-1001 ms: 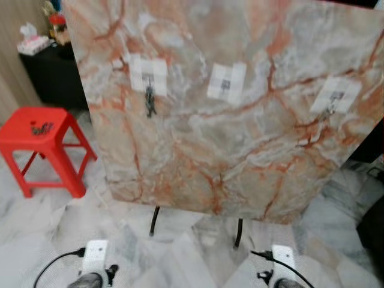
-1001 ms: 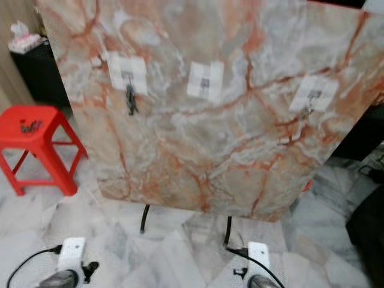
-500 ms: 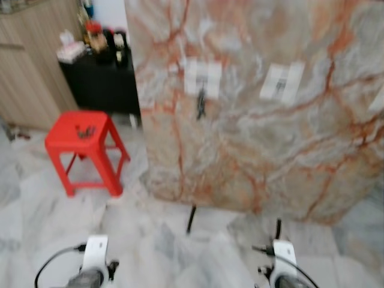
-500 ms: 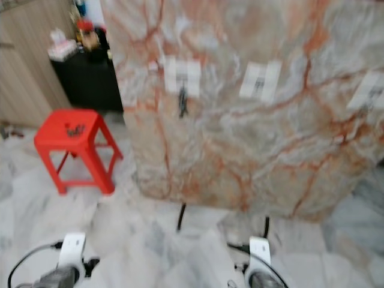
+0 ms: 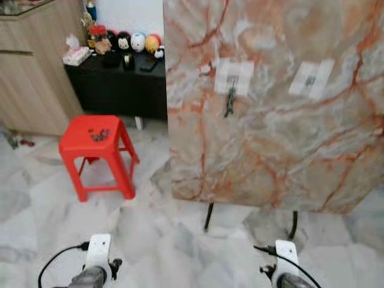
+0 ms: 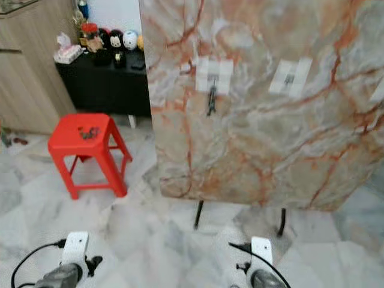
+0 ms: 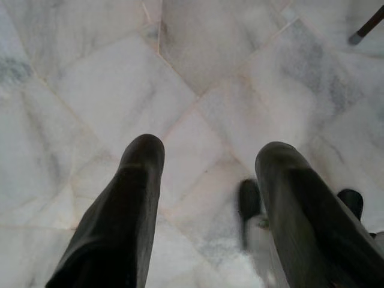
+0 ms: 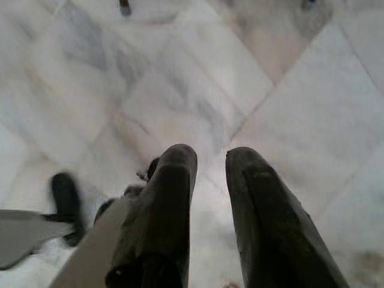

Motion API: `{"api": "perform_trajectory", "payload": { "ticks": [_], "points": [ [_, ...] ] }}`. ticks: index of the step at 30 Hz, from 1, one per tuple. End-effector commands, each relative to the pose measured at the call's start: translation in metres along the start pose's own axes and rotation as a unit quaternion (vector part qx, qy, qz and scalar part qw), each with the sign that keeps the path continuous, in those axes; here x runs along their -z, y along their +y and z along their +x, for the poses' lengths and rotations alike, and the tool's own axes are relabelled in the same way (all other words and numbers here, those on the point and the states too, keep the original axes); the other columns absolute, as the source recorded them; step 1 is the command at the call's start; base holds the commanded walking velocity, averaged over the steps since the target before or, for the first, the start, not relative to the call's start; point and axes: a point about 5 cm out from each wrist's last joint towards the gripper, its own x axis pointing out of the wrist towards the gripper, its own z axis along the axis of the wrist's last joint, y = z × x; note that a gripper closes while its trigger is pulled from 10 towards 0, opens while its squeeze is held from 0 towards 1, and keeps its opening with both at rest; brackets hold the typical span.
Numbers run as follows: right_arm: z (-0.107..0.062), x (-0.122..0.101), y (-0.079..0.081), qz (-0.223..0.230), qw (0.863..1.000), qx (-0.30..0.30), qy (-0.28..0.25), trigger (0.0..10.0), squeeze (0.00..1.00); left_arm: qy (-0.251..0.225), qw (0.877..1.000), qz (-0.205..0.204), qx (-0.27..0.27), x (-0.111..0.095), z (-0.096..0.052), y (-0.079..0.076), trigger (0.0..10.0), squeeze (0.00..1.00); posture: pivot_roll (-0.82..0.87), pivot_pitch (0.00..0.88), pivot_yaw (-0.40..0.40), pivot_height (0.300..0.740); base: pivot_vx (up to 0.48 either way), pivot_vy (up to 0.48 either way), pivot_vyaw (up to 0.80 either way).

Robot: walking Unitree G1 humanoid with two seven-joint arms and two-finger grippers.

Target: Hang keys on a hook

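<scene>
A bunch of dark keys (image 5: 99,135) lies on top of a red plastic stool (image 5: 123,157) at the left. To its right stands a big marble-patterned board (image 5: 282,150) with white hook patches. The left hook (image 5: 233,78) has a dark key bunch (image 5: 228,103) hanging from it; the hook to its right (image 5: 310,79) is bare. Both arms hang low at the bottom edge, the left arm (image 5: 96,261) and the right arm (image 5: 285,264). My left gripper (image 7: 210,150) is open over the floor, holding nothing. My right gripper (image 8: 211,155) has its fingers slightly apart, also holding nothing.
A black low cabinet (image 5: 114,87) with small toys and a tissue box stands behind the stool. A wooden cupboard (image 5: 27,84) is at the far left. The board rests on thin black legs (image 5: 207,217). White marble floor (image 5: 156,234) stretches between me and the stool.
The camera has swung to the left: the board now sits further right, and the stool, black cabinet and wooden cupboard have come into fuller view. The arms hang as before.
</scene>
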Motion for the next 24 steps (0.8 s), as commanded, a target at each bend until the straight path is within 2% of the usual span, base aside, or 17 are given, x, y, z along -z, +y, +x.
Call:
{"api": "perform_trajectory", "payload": {
  "ticks": [1, 6, 7, 12, 16, 24],
  "points": [
    [0.000, -0.006, 0.003, 0.001, 1.000, -0.004, -0.008, 10.0, 0.00, 0.008, 1.000, -0.001, -0.007, 0.005, -0.001, 0.004, 10.0, 0.00, -0.03, 0.000, -0.056, 0.740, 0.000, 0.356, 0.00],
    [0.000, -0.002, 0.001, -0.011, 1.000, -0.006, 0.001, 10.0, 0.00, 0.013, 1.000, -0.004, -0.010, 0.010, -0.002, 0.004, 10.0, 0.00, 0.00, 0.000, -0.078, 0.740, 0.000, 0.359, 0.00],
    [0.000, -0.001, 0.000, -0.025, 1.000, -0.006, 0.002, 10.0, 0.00, 0.016, 1.000, -0.007, -0.012, 0.013, -0.002, 0.005, 10.0, 0.00, 0.01, 0.000, -0.086, 0.740, 0.000, 0.356, 0.00],
    [-0.001, 0.007, -0.004, -0.020, 1.000, 0.000, 0.011, 10.0, 0.00, 0.029, 0.999, -0.018, -0.020, 0.024, -0.004, 0.005, 10.0, 0.00, 0.03, 0.000, -0.089, 0.740, 0.000, 0.359, 0.00],
    [-0.001, 0.012, -0.007, 0.000, 1.000, 0.004, 0.011, 10.0, 0.00, 0.032, 0.999, -0.013, -0.015, 0.031, -0.005, 0.003, 10.0, 0.00, 0.05, 0.000, -0.083, 0.740, 0.000, 0.355, 0.00],
    [-0.002, 0.023, -0.009, 0.003, 1.000, 0.007, 0.025, 10.0, 0.00, 0.037, 0.999, -0.003, -0.009, 0.042, -0.008, 0.005, 10.0, 0.00, 0.03, 0.000, -0.051, 0.740, 0.000, 0.359, 0.00]
  ]
}}
